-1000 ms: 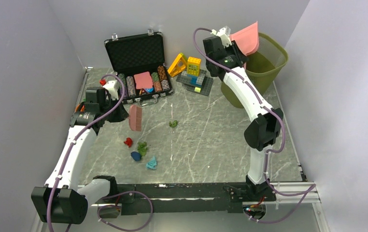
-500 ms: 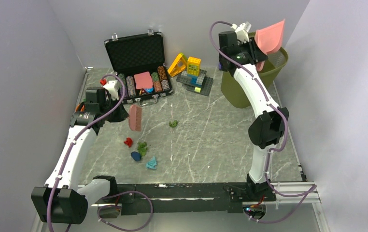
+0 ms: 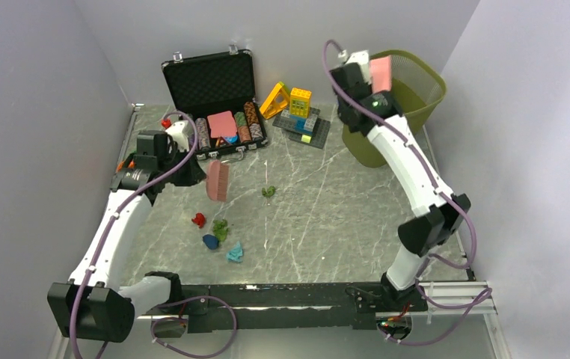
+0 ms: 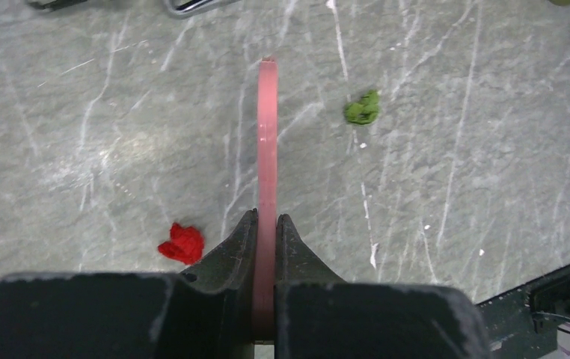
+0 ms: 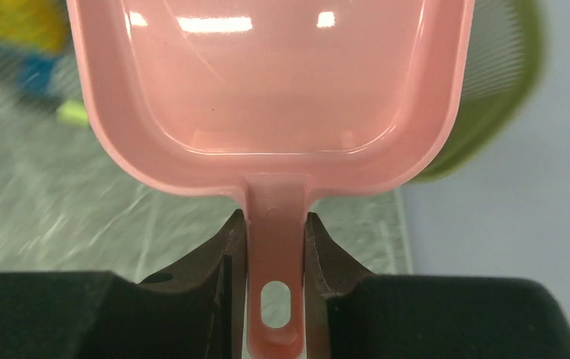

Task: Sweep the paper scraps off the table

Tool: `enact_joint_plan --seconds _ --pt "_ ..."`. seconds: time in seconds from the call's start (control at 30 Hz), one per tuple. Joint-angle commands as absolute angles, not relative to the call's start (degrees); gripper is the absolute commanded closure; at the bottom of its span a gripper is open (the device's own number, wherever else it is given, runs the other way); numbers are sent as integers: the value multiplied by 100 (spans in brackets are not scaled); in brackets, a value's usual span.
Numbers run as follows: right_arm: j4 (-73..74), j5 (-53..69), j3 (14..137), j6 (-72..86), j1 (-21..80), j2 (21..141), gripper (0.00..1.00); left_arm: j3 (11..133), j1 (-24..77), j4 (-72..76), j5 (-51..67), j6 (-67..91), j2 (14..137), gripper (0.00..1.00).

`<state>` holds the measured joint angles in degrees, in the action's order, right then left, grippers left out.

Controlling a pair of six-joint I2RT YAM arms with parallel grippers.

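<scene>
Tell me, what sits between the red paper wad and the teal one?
Between the red wad and teal wad: a green wad and a dark blue wad, in the top view.

Both clamped: left pincer [image 4: 266,228] low, pointing down; right pincer [image 5: 276,228] high, arm outstretched.

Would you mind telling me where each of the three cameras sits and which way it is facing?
Top external: high above and behind the robot, looking down on the table; the left arm and right arm show.
Left wrist: on the left arm, facing down at the table; the left gripper pinches the pink brush, seen edge-on.
Right wrist: on the right arm, facing the green bin; the right gripper clamps the pink dustpan.
Shared: the top and left wrist views both show the red scrap and green scrap.
</scene>
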<state>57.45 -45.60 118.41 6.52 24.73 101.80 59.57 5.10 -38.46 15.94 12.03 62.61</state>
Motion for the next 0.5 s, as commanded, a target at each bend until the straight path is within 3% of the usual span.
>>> enact_joint_plan --seconds 0.0,0.2,0.47 --pt "5474 -3281 10809 1084 3280 9264 100 6516 845 -3592 1808 1394 6449 100" --pt "4964 -2843 9326 1672 4134 8135 100 6960 1632 -3219 1900 1891 7103 100" --pt "4623 -2590 7736 2398 4541 7085 100 7517 2305 -2307 2462 3077 8555 100"
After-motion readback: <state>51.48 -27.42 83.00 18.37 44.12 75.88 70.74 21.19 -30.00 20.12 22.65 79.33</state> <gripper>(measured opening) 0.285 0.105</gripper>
